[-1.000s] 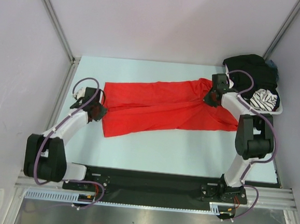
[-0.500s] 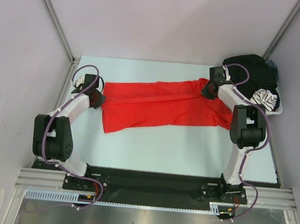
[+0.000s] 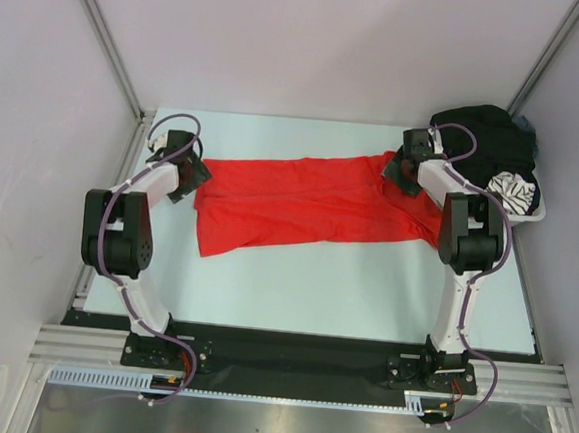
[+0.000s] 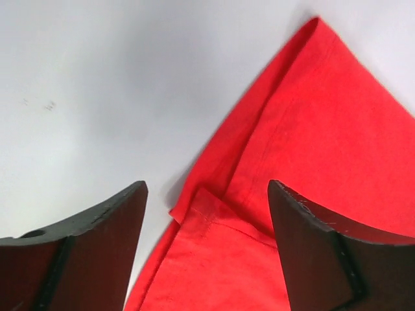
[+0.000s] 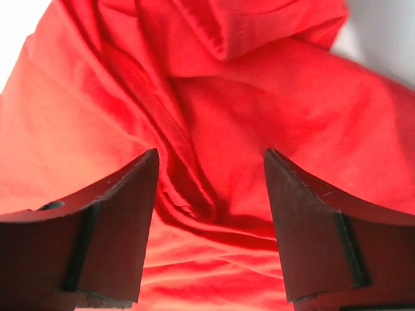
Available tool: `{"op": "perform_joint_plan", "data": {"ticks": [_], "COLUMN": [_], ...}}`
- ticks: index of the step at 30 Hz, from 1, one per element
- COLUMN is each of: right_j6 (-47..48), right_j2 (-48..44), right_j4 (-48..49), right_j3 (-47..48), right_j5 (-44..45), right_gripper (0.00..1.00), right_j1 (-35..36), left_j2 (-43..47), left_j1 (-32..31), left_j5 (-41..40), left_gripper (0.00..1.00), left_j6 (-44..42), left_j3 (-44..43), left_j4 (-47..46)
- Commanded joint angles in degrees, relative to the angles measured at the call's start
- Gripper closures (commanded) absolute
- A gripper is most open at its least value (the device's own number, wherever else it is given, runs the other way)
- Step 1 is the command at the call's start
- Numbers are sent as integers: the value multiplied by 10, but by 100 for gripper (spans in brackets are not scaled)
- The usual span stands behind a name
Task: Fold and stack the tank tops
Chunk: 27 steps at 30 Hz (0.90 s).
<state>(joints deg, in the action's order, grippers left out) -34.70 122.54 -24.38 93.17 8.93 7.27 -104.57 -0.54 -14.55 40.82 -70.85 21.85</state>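
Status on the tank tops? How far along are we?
Done: the red tank top lies stretched out on the table, apparently folded over once lengthwise. In hand: nothing gripped; left pincer and right pincer hover open over its two ends. Left: finish folding the red one, then take the black tank top, piled in the basket, fold it and stack both.
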Motion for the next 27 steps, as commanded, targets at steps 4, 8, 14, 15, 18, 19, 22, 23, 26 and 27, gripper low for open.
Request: {"op": "perform_joint_plan", "data": {"ticks": [4,8,14,15,18,19,22,23,26,27], "right_j6": [2,-26,-58,-57,-63,-66,-74,-87,-114,-120], "right_j2": [-127,-209,-330,-348,-404,-423,-440,-444,-435,-433], "right_j4": [25,37,7,10,6,4,2,-1,-13,-6], "right_j3": [-110,-231,-320,-349,-396,-409,-445,-453,-475,-480], "right_j5": [15,7,43,42,41,40,39,40,61,53], "right_gripper": [30,22,14,14,15,15,15,14,4,4], "right_j1": [-2,-2,-2,-2,-7,-8,-24,-35,-52,-60], "left_j2": [58,33,-28,-35,-55,-61,-70,-72,-82,-85], "left_j1": [20,21,20,20,18,18,12,10,10,-7], "left_j5": [-15,42,90,97,119,125,126,125,114,114], "left_gripper": [13,8,12,14,15,15,16,16,16,17], "left_j6": [-64,-87,-94,-94,-89,-87,-86,-86,-85,-85], "left_j3": [6,-16,-41,-43,-41,-39,-39,-40,-46,-49], "left_j4": [-54,-42,-41,-41,-46,-49,-43,-40,-32,-30]}}
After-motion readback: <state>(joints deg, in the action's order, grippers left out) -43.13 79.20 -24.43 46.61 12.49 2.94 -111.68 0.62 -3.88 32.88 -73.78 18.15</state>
